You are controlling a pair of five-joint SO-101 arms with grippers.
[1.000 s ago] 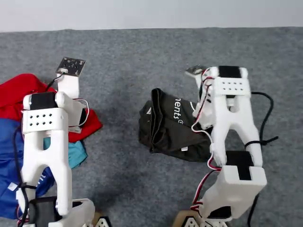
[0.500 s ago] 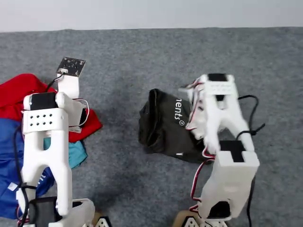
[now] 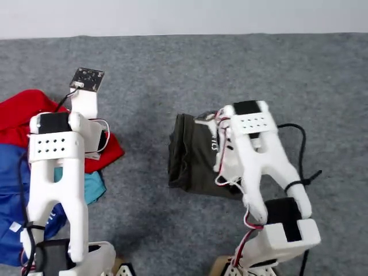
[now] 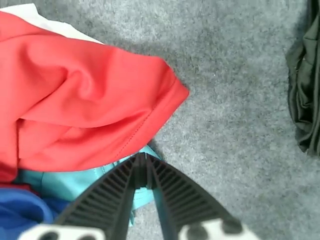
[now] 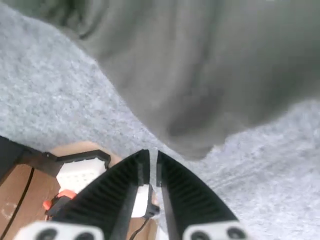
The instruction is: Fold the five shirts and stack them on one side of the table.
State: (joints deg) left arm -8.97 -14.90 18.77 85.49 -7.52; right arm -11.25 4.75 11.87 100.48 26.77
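Shut tight on nothing, left gripper, above teal shirt and red shirt heaped at 9 o'clock. Likewise closed and empty, right gripper, over dark shirt bunched near centre of table.

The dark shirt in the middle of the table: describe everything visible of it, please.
The dark shirt is soft, near-black fabric folded into a compact bundle, with layered folds along the edge facing the coloured shirts and a bit of white print on top. It lies on the grey felt-like table, apart from those shirts. The right arm hangs over its other part, hiding it; contact cannot be told.
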